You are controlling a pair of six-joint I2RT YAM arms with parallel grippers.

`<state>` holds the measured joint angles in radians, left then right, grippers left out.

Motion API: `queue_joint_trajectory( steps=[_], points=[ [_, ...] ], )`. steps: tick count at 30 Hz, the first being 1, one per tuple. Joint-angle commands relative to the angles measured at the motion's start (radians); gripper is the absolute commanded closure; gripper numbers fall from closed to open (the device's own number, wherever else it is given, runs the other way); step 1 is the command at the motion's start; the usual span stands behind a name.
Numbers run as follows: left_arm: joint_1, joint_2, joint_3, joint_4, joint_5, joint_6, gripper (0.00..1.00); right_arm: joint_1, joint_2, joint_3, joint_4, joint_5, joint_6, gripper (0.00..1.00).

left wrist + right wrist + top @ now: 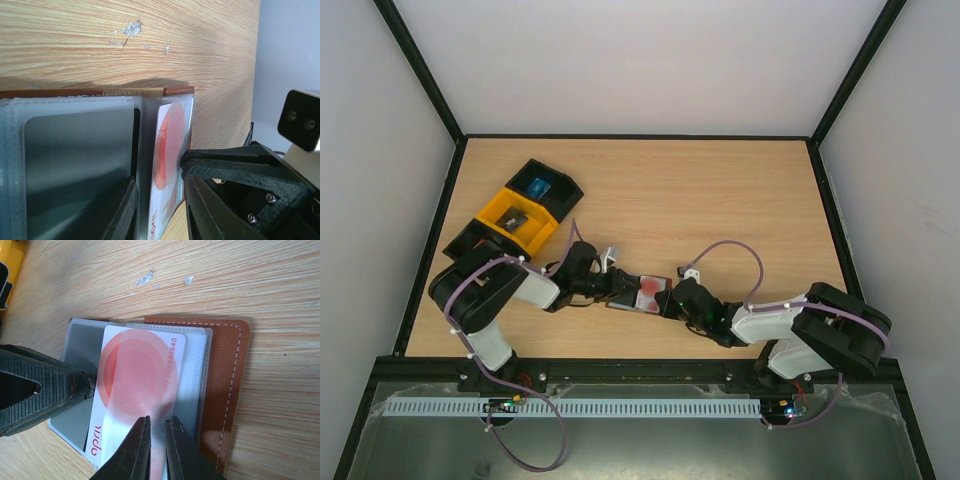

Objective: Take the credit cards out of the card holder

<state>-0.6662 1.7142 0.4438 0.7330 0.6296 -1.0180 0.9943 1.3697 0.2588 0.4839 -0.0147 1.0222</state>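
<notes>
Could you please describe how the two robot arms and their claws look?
The left arm and the right arm have white shells and black joints. A thin lilac cable loops along each. The left claw and the right claw are black, with two tapering fingers whose pads are ribbed.

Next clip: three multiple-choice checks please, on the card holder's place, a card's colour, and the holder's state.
1. The card holder lies: A between the left gripper and right gripper; B at the far right corner; C against the far edge.
2. The top card is: A blue; B red and white; C green.
3. The card holder is: A folded shut; B open flat; C standing on edge.
Key: A, both grippers meet over it; B, the right wrist view shows red circles on white; B, its pockets face up.
</notes>
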Motion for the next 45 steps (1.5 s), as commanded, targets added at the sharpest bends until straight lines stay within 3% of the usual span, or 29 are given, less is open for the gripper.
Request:
queue_joint_trajectory(
  steps=[1,9,21,45],
  points=[
    [-0.009,0.03,0.009,-0.015,-0.008,0.011,0.7,0.005,0.027,-0.019,-0.015,0.015,0.012,0.89],
    [-0.019,0.054,0.017,-0.001,-0.002,0.002,0.73,0.004,0.043,-0.019,-0.005,0.008,0.013,0.89],
    [-0.014,0.033,0.017,-0.025,-0.003,0.016,0.97,0.004,0.042,-0.023,-0.008,0.02,0.018,0.89],
    [0.136,-0.124,-0.02,-0.213,0.018,0.118,0.97,0.003,0.025,-0.027,-0.007,0.016,0.011,0.89]
  ],
)
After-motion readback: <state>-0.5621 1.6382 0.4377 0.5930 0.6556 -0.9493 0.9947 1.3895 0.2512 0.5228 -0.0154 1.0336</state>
